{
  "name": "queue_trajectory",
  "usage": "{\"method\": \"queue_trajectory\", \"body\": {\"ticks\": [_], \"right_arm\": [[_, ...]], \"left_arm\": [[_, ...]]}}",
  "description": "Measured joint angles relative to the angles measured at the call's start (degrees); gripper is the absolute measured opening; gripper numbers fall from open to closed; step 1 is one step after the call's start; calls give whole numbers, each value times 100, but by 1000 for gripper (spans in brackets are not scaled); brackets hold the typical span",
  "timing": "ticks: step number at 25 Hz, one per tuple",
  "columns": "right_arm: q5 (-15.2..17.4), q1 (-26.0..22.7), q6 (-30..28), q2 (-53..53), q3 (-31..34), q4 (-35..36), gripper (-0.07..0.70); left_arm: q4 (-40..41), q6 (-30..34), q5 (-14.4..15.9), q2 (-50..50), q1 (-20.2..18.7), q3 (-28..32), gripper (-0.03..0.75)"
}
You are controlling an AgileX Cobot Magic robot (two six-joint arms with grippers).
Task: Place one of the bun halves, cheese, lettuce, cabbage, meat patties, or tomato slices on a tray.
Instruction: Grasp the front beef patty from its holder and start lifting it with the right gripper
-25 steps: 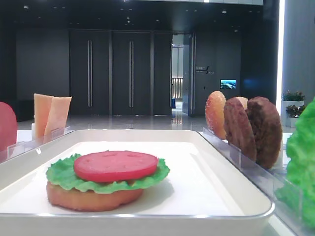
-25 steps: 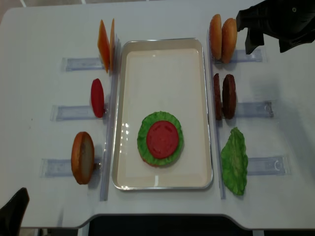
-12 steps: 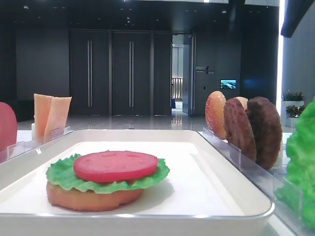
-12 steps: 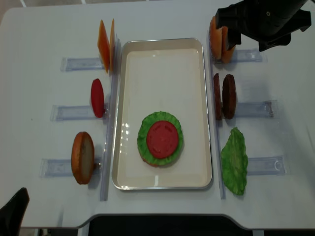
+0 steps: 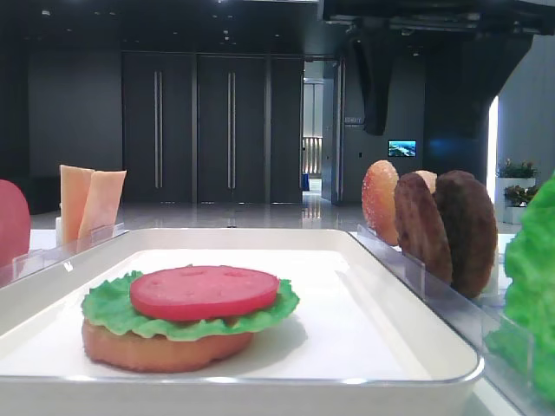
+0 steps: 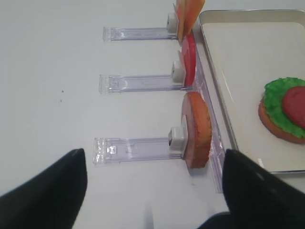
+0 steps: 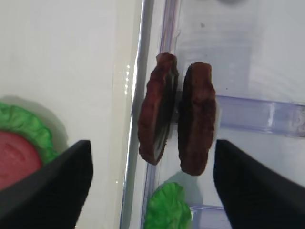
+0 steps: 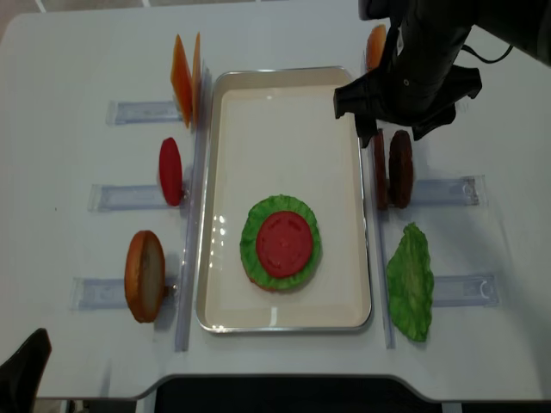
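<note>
Swinging in from the 1 o'clock corner of the table, where it was hanging a moment ago, the right gripper (image 8: pixel 394 129) is now hovering over the meat patties (image 8: pixel 393 169) in the overhead realsense view, jaws spread wide and gripping nothing. Below it, the white tray (image 8: pixel 225 120) is sitting at the centre of the table (image 8: pixel 77 52), carrying a bun half under lettuce (image 8: pixel 255 225) and a tomato slice (image 8: pixel 283 243); cheese (image 8: pixel 182 77) is standing at 11 o'clock of the tray, a spare tomato slice (image 8: pixel 170 170) at 9 o'clock, another bun half (image 8: pixel 145 275) at 8 o'clock, and a loose lettuce leaf (image 8: pixel 410 282) at 4 o'clock, each in a clear plastic holder (image 8: pixel 456 191). From the low exterior view, the stacked bun half (image 5: pixel 156 345), lettuce and tomato are filling the foreground of the tray, the patties (image 5: pixel 451 230) are standing on edge at 3 o'clock, and the dark arm is looming at 1 o'clock. Through the right wrist camera, the two patties (image 7: pixel 178 121) are standing upright side by side between the widely parted dark fingers (image 7: pixel 52 183). Through the left wrist camera, the left gripper (image 6: pixel 152 191) is also hanging open and empty, with the upright bun half (image 6: pixel 196 130) near the centre of the view between its fingers (image 6: pixel 47 195).
</note>
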Motion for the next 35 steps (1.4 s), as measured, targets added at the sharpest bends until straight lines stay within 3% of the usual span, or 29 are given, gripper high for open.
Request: {"method": "queue_trajectory", "body": {"ticks": [6, 15, 35], "right_arm": [[-45, 0, 79, 39, -2, 32, 503], [-475, 0, 101, 154, -9, 187, 503], [-345, 0, 68, 651, -9, 187, 486]], "left_arm": [[0, 0, 0, 0, 0, 0, 692], [0, 0, 0, 0, 0, 0, 692], [0, 0, 0, 0, 0, 0, 692]]}}
